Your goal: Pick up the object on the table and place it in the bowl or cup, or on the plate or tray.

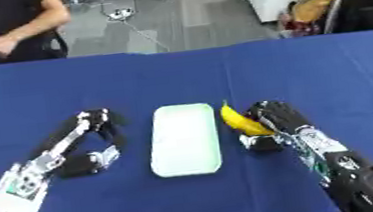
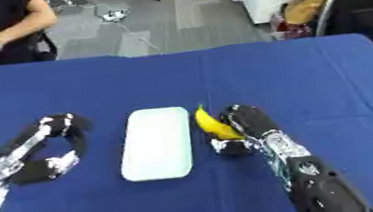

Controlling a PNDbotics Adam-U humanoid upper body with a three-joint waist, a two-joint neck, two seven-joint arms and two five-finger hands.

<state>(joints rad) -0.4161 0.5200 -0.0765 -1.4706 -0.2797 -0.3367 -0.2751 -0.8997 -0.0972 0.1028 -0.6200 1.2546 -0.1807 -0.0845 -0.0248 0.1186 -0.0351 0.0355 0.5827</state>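
A yellow banana (image 1: 237, 120) lies on the blue table just right of a pale green rectangular tray (image 1: 184, 138). My right hand (image 1: 273, 121) is right against the banana, its fingers curled round the fruit's lower half, with the thumb (image 1: 256, 143) below it. The banana's upper tip sticks out past the fingers. My left hand (image 1: 97, 138) is above the table left of the tray, its fingers curled and holding nothing. The tray holds nothing.
The blue tablecloth (image 1: 308, 64) covers the whole work area, with wide bare cloth behind the tray. A person sits beyond the far left edge, not touching anything. Floor and clutter lie past the far edge.
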